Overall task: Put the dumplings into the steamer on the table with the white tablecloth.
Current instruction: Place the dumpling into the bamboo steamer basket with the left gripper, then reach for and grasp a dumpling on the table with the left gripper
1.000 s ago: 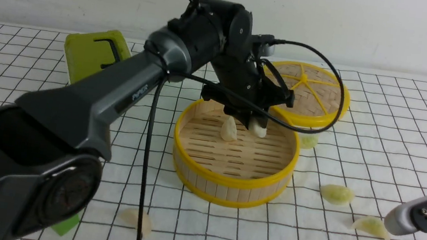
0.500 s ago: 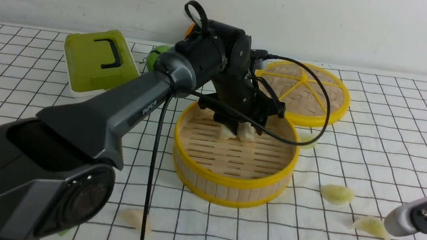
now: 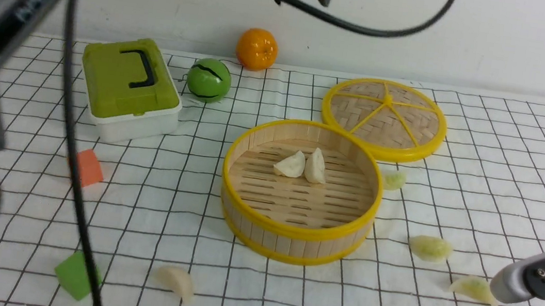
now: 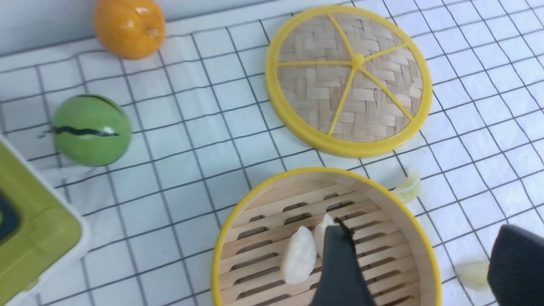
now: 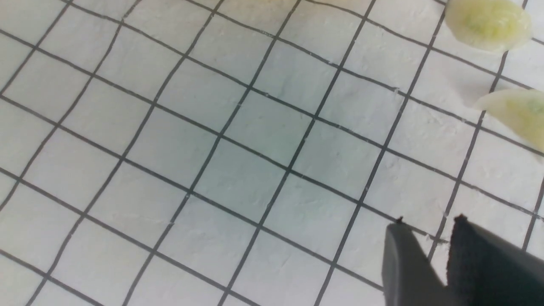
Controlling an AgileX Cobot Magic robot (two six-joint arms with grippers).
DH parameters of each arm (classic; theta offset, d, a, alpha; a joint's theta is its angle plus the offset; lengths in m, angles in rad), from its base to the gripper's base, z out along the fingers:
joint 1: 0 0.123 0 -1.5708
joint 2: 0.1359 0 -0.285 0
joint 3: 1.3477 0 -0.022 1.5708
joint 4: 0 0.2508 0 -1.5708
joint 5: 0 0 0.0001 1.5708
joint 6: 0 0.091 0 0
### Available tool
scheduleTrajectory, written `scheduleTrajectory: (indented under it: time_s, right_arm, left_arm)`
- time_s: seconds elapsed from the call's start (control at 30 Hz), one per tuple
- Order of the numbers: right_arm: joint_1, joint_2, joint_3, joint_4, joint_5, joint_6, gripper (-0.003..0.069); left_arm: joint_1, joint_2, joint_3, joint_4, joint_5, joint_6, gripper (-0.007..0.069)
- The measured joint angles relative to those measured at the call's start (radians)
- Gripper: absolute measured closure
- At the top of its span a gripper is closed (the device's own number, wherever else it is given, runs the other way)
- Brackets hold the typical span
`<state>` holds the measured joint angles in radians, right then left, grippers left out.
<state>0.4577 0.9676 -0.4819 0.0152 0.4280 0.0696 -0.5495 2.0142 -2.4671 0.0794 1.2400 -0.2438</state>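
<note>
Left end effector (image 4: 420,225) hangs high over the steamer (image 3: 293,239), black fingers spread wide and empty. On the slatted bamboo floor, toward 12 o'clock, two cream dumplings (image 3: 302,166) lean together, both pleated crescents. The smooth yellow rims ring a wall of upright slats.

On the wrinkled, gridded white tablecloth (image 3: 510,166) over the worktop (image 3: 233,299), a first green dumpling (image 3: 394,180) sits just beside the rim at 2 o'clock. A second green dumpling (image 3: 430,247) lies at 4 o'clock, a third green dumpling (image 3: 473,289) farther out. A lone cream dumpling (image 3: 176,281) lies at 7 o'clock.

The flat woven lid (image 3: 385,119) with yellow spokes lies at 1 o'clock. Right end effector (image 5: 430,221): dark fingers barely parted, gripping nothing.
</note>
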Motion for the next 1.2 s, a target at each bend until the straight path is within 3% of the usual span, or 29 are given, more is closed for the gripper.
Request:
scheduleTrajectory:
  time_s: [0.07, 0.13, 0.2, 0.33, 0.47, 0.63, 0.77, 0.9, 1.2]
  right_arm:
    - [0.0, 0.0, 0.0, 0.0, 0.005, 0.0, 0.0491]
    - [0.0, 0.0, 0.0, 0.0, 0.009, 0.0, 0.0491]
    - [0.0, 0.0, 0.0, 0.0, 0.009, 0.0, 0.0491]
    - [0.0, 0.0, 0.0, 0.0, 0.009, 0.0, 0.0491]
    - [0.0, 0.0, 0.0, 0.001, 0.011, 0.0, 0.0488]
    - [0.0, 0.0, 0.0, 0.03, -0.007, 0.0, 0.0482]
    - [0.0, 0.0, 0.0, 0.042, -0.015, 0.0, 0.0482]
    - [0.0, 0.0, 0.0, 0.042, -0.016, 0.0, 0.0478]
    - [0.0, 0.0, 0.0, 0.042, -0.016, 0.0, 0.0468]
  left_arm:
    - [0.0, -0.058, 0.072, 0.007, 0.0, 0.0, 0.0179]
    - [0.0, -0.184, 0.349, 0.009, 0.0, 0.007, 0.0182]
    - [0.0, -0.209, 0.432, 0.007, 0.0, 0.015, 0.0184]
    - [0.0, -0.249, 0.887, -0.016, -0.002, 0.129, 0.019]
    - [0.0, -0.218, 1.072, -0.022, -0.062, 0.183, 0.019]
    - [0.0, -0.183, 1.145, -0.022, -0.161, 0.206, 0.019]
    - [0.0, -0.151, 1.147, -0.022, -0.266, 0.289, 0.019]
    - [0.0, -0.115, 1.144, -0.026, -0.279, 0.342, 0.019]
    - [0.0, -0.097, 1.12, -0.027, -0.183, 0.093, 0.02]
